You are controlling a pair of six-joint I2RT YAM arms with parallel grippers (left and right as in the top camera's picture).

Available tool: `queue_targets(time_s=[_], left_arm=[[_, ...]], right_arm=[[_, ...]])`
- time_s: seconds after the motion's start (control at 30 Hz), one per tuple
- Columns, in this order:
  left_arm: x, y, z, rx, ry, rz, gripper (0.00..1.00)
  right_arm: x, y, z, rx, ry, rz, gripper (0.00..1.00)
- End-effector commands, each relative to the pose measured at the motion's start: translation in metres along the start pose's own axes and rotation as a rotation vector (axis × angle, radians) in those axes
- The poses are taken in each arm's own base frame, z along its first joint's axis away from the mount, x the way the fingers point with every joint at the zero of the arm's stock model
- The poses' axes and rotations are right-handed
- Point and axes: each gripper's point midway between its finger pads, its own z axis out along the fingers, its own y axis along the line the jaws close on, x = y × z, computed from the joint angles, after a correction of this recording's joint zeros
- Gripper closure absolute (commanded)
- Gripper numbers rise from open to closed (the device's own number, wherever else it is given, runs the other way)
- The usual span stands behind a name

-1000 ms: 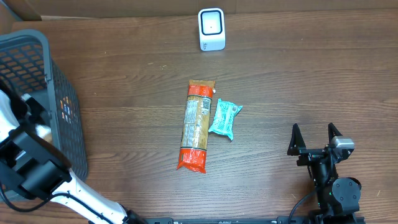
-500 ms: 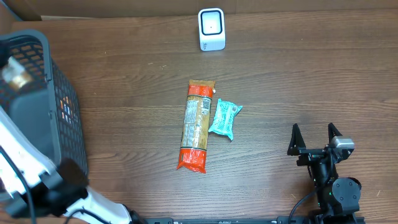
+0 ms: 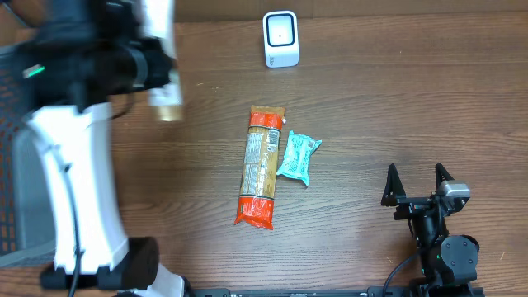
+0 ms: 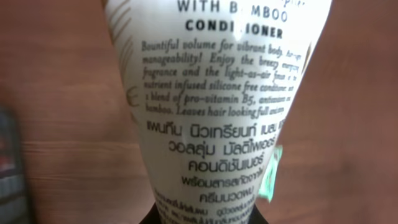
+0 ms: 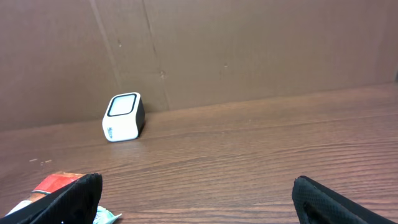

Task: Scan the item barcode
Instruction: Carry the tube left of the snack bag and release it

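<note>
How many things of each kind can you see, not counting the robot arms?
packets: 2, the long orange packet and the small teal packet
conditioner tube: 1
scanner: 1
basket: 1
total: 5

So the left arm (image 3: 78, 181) isn't down at the near-left corner by the basket (image 3: 10, 206) anymore. It's swung up and toward the far side, and in the overhead view it's blurry and covers most of the basket. The left gripper (image 3: 147, 64) is now out over the bare wood, clamped on a white conditioner tube (image 3: 163, 78) (image 4: 211, 112) that fills the left wrist view.
</note>
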Motion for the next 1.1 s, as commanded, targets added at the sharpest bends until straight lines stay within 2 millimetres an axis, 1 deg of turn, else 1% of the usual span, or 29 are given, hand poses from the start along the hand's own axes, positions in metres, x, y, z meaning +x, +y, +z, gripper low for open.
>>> queue_targets(time_s=[0.0,0.17,0.27,0.33,0.43,0.53,0.6,0.7,0.83,0.97,1.07], left_arm=[[0.024,-0.005,0.051,-0.070,0.124,0.039,0.94],[0.066,-0.006,0.114,-0.097,0.257,0.045,0.93],[0.094,0.002,0.146,-0.114,0.321,0.021,0.93],[0.113,0.009,0.165,-0.126,0.357,0.012,0.93],[0.136,0.019,0.189,-0.135,0.388,0.010,0.92],[0.157,0.023,0.213,-0.125,0.392,0.024,0.91],[0.169,0.023,0.226,-0.098,0.395,0.054,0.90],[0.188,0.027,0.237,-0.087,0.414,0.065,0.88],[0.206,0.032,0.244,-0.090,0.439,0.066,0.86],[0.210,0.030,0.245,-0.077,0.447,0.065,0.66],[0.209,0.028,0.246,-0.068,0.441,0.064,0.56]], right_arm=[[0.002,-0.001,0.000,0.001,-0.004,-0.004,0.00],[0.002,-0.001,0.000,0.001,-0.004,-0.004,0.00],[0.002,-0.001,0.000,0.002,-0.005,-0.004,0.00],[0.002,-0.001,0.000,0.001,-0.004,-0.004,0.00],[0.002,-0.001,0.000,0.001,-0.004,-0.004,0.00],[0.002,-0.001,0.000,0.001,-0.004,-0.004,0.00],[0.002,-0.001,0.000,0.002,-0.005,-0.004,0.00],[0.002,-0.001,0.000,0.001,-0.004,-0.004,0.00],[0.002,-0.001,0.000,0.001,-0.004,-0.004,0.00],[0.002,-0.001,0.000,0.001,-0.004,-0.004,0.00],[0.002,-0.001,0.000,0.002,-0.005,-0.004,0.00]])
